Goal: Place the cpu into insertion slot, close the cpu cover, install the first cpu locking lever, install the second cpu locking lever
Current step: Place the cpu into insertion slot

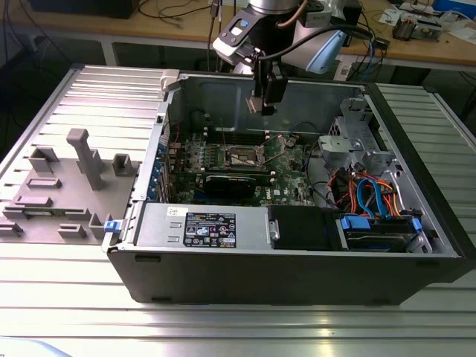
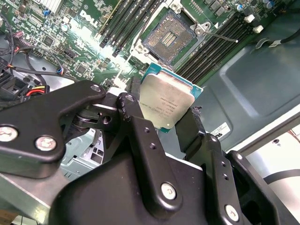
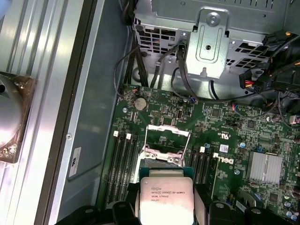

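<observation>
Exterior view shows a ribbed metal desk (image 1: 44, 297) carrying an open computer case (image 1: 297, 279) that lies on its side, with grey plastic fixtures (image 1: 82, 160) standing on the desk toward the exterior view's left. Inside the case lies the green circuit board (image 1: 286, 152), with a long black card (image 1: 236, 182) across its near edge. The arm reaches down from above, and the tool (image 1: 262, 106) hangs over the board, clear of it. In the second wrist view its black fingers (image 2: 136, 101) are closed partway, clamping the cpu (image 2: 168, 101) by two opposite edges, pale face toward the camera. The insertion slot (image 2: 168, 35) sits bare just beyond the chip, apart from it, and a thin metal lever (image 2: 220, 36) sticks out beside it. In the first wrist view the cpu cover (image 3: 167, 131) stands swung up off the slot, and the cpu (image 3: 165, 197) hangs near it.
</observation>
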Available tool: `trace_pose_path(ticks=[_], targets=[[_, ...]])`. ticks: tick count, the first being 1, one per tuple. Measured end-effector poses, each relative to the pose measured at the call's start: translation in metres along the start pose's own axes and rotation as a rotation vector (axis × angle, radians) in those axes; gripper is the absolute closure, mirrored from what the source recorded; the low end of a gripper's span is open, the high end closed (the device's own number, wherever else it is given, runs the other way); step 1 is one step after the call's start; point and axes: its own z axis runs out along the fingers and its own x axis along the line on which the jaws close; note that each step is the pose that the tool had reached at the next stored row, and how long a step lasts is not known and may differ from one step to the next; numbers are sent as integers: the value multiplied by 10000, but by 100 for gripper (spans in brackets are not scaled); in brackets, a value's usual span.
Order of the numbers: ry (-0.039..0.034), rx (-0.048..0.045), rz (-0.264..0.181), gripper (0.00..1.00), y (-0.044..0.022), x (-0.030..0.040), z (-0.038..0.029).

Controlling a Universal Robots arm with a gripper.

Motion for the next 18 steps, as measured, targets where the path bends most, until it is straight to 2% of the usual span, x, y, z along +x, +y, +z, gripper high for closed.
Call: trace_pose_path(ticks=[18], targets=[[0, 0, 0, 46, -2, -1, 36]])
